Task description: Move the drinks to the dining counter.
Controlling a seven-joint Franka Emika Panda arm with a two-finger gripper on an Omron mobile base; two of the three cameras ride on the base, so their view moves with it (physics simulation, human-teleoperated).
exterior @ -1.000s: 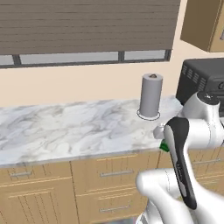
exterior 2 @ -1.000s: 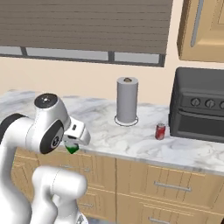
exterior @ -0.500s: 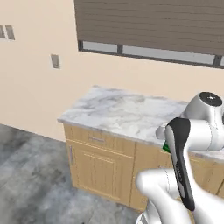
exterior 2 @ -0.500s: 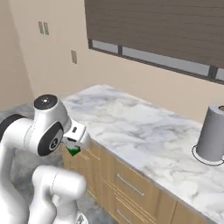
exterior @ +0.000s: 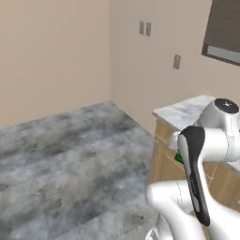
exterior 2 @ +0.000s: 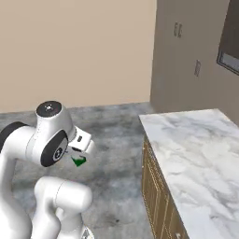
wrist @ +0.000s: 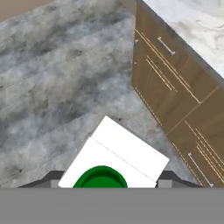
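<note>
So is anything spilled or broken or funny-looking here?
Nothing stands out. The gripper holds the green-and-white carton over the grey floor; no spill shows. The marble counter and its wood cabinets look undamaged.

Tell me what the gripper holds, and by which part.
The gripper holds the carton, its fingers on opposite sides near the green-capped top.

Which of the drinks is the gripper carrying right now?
The small green-and-white carton: in the hand view its white top and green cap sit between the gripper fingertips, above the grey floor. No other drink is in view.
</note>
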